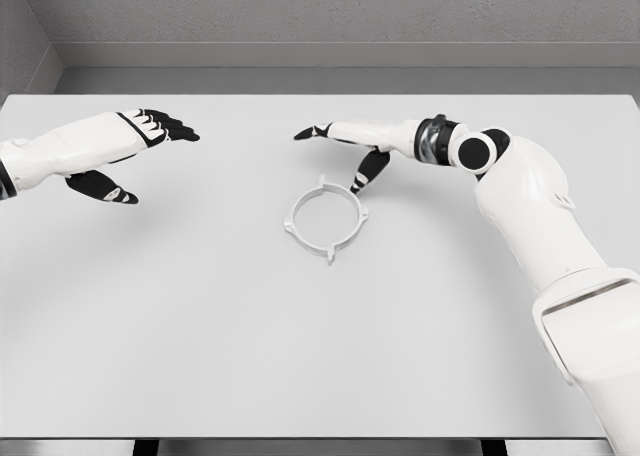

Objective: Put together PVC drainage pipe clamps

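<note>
A broad, matte, pale grey counter (200, 336) with a smooth, even surface fills most of the head view, backed by a rough-textured grey wall. Near its middle lies the pipe clamp (326, 219), a thin white plastic ring lying flat, round in outline, with small tabs jutting outward from its rim at several points; the hollow centre shows bare counter through it.

The right hand (345, 146) reaches in from the right on a glossy white arm with rounded shell segments and a black ball-like joint at the wrist. Its fingers are extended and relaxed, black at the tips, pointing leftward, with the thumb angled down toward the counter just beside the ring's upper right edge; whether the thumb tip touches the ring cannot be told. It grips nothing.

The left hand (130, 151) comes in from the left, well apart from the ring, hovering flat with its black-tipped fingers stretched rightward and the thumb hanging below. It too is loose and holds nothing
</note>
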`<action>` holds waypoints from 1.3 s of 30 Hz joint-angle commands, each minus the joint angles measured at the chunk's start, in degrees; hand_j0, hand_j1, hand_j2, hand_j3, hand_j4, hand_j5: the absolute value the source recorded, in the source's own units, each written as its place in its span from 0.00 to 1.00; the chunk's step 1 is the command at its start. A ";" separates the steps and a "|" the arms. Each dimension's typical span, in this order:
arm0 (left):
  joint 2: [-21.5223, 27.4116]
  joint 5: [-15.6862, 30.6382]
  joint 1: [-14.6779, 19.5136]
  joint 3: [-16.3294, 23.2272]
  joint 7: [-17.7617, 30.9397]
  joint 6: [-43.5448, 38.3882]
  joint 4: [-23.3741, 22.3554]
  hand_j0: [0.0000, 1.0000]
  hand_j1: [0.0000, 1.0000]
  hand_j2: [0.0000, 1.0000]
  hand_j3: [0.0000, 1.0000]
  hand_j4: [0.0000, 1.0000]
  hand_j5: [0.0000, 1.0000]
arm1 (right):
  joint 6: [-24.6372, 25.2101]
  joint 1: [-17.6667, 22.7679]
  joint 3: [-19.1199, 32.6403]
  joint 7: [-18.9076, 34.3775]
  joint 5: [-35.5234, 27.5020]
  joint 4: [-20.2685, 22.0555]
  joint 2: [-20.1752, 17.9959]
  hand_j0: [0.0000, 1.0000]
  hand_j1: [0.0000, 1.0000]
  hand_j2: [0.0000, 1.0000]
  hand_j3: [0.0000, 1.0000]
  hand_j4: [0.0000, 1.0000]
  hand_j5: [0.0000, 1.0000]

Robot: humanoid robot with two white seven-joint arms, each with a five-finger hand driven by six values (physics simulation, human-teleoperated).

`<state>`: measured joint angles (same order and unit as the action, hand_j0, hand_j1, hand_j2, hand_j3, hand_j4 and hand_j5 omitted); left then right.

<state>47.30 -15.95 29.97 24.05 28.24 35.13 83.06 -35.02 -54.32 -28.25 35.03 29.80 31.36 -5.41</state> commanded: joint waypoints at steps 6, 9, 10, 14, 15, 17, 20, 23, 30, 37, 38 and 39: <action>0.08 0.39 0.35 0.03 -0.03 -0.13 0.00 1.00 1.00 1.00 1.00 1.00 1.00 | 0.02 0.00 -0.23 -0.03 -0.18 0.02 0.67 1.00 1.00 1.00 1.00 1.00 1.00; 0.08 0.39 0.35 0.03 -0.03 -0.13 0.00 1.00 1.00 1.00 1.00 1.00 1.00 | 0.02 0.00 -0.23 -0.03 -0.18 0.02 0.67 1.00 1.00 1.00 1.00 1.00 1.00; 0.08 0.39 0.35 0.03 -0.03 -0.13 0.00 1.00 1.00 1.00 1.00 1.00 1.00 | 0.02 0.00 -0.23 -0.03 -0.18 0.02 0.67 1.00 1.00 1.00 1.00 1.00 1.00; 0.08 0.39 0.44 -0.06 -0.03 -0.13 0.00 1.00 1.00 1.00 1.00 1.00 1.00 | 0.02 0.00 -0.93 -0.03 -0.18 0.02 0.84 1.00 1.00 1.00 1.00 1.00 1.00; 0.08 0.39 0.44 -0.06 -0.03 -0.13 0.00 1.00 1.00 1.00 1.00 1.00 1.00 | 0.02 0.09 -0.93 -0.03 -0.18 0.02 1.02 1.00 1.00 1.00 1.00 1.00 1.00; 0.08 0.39 0.44 -0.06 -0.03 -0.13 0.00 1.00 1.00 1.00 1.00 1.00 1.00 | 0.02 0.09 -0.93 -0.03 -0.09 0.02 1.02 1.00 1.00 1.00 1.00 1.00 1.00; 0.08 0.39 0.44 -0.06 -0.03 -0.13 0.00 1.00 1.00 1.00 1.00 1.00 1.00 | 0.02 0.09 -0.93 -0.03 -0.18 0.02 1.02 1.00 1.00 1.00 1.00 1.00 1.00; 0.08 0.39 0.44 -0.06 -0.03 -0.13 0.00 1.00 1.00 1.00 1.00 1.00 1.00 | 0.02 -0.26 -0.49 -0.03 -0.09 -0.24 0.58 1.00 1.00 1.00 1.00 1.00 1.00; 0.08 0.74 1.67 -0.06 -0.03 -0.13 0.00 1.00 1.00 1.00 1.00 1.00 1.00 | 0.02 -0.18 9.52 -0.03 -0.97 -0.15 -12.85 1.00 1.00 1.00 1.00 1.00 1.00; 0.25 0.74 1.85 -0.06 -0.03 -0.13 0.00 1.00 1.00 1.00 1.00 1.00 1.00 | 0.02 5.71 16.56 -0.03 -1.14 2.22 -23.50 1.00 1.00 1.00 1.00 1.00 1.00; 0.25 0.74 1.93 -0.06 -0.03 -0.13 0.00 1.00 1.00 1.00 1.00 1.00 1.00 | 0.02 7.29 16.56 -0.03 -1.23 4.50 -24.20 1.00 1.00 1.00 1.00 1.00 1.00; 0.25 0.74 1.93 -0.06 -0.03 -0.13 0.00 1.00 1.00 1.00 1.00 1.00 1.00 | 0.02 8.17 16.65 -0.03 -1.41 6.00 -24.73 1.00 1.00 1.00 1.00 1.00 1.00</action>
<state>47.49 -15.60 31.90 24.00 28.24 35.13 83.06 -35.19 -46.06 -12.61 35.03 29.21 34.67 -27.88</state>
